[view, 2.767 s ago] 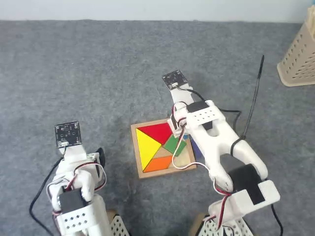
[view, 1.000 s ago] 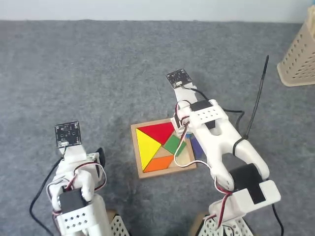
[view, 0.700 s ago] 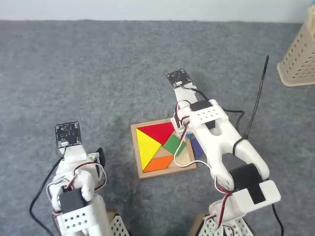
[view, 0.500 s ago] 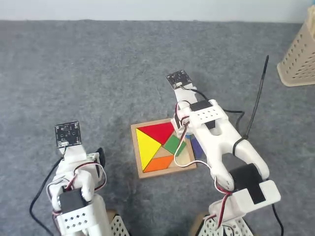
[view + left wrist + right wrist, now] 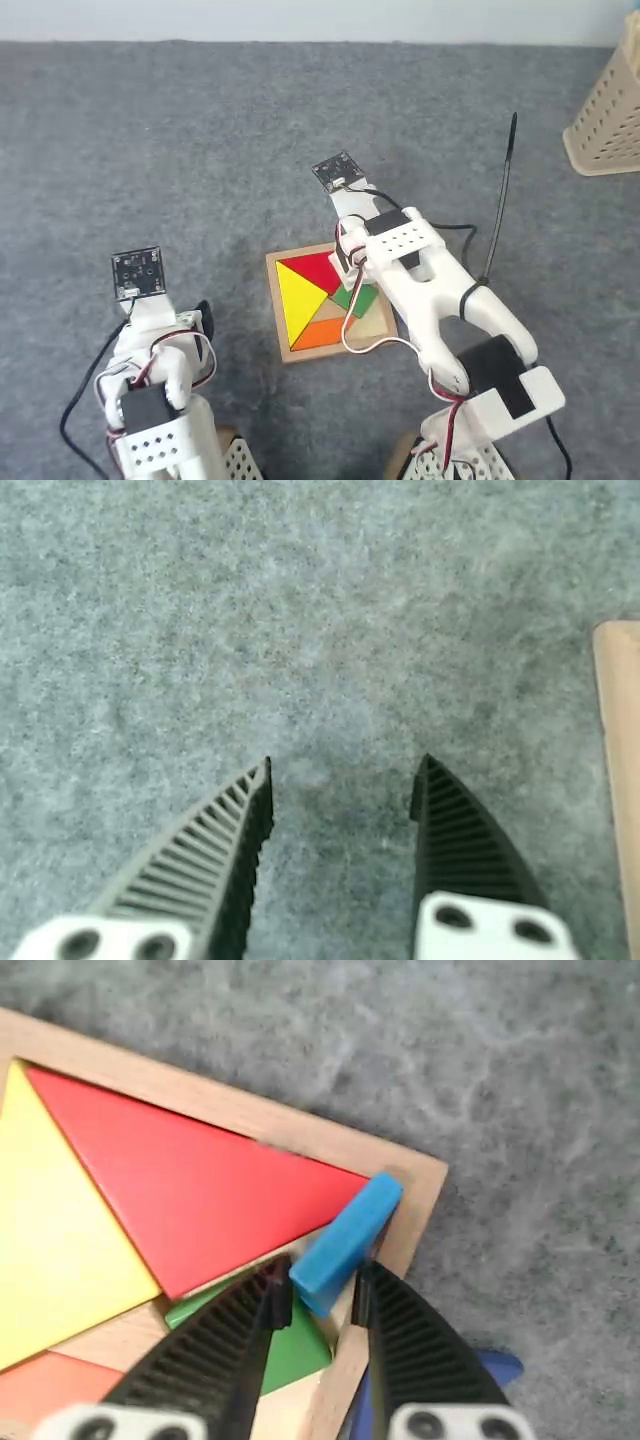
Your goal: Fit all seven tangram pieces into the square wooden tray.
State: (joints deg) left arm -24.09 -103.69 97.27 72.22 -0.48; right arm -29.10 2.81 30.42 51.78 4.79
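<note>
My right claw [image 5: 322, 1270] is clenched on a light blue tangram piece [image 5: 345, 1232], both ribbed black fingers [image 5: 250, 1330] pressed to its near end. The piece is up on its edge rather than lying flat. Its long axis runs straight out from between my fingers towards a corner of the square wooden tray [image 5: 415, 1210], and its far end sits at that corner's rim.

The tray lies on the grey carpet [image 5: 200, 140]. In it a big red triangle [image 5: 190, 1185] lies flat along one rim, with a big yellow triangle [image 5: 60, 1250] touching its side. A green piece [image 5: 295, 1350] sits beneath my fingers and an orange piece [image 5: 30, 1390] is further in. A dark blue piece [image 5: 495, 1365] lies on the carpet just outside the rim.

My right arm [image 5: 420, 290] stretches forward and bends down over the tray's right side. The marks on the small black board [image 5: 335, 172] at its wrist are too small to read.

My left arm [image 5: 155, 370] is folded close to its base, well apart from the tray. My left claw [image 5: 345, 765] is spread above bare carpet and grips nothing.
</note>
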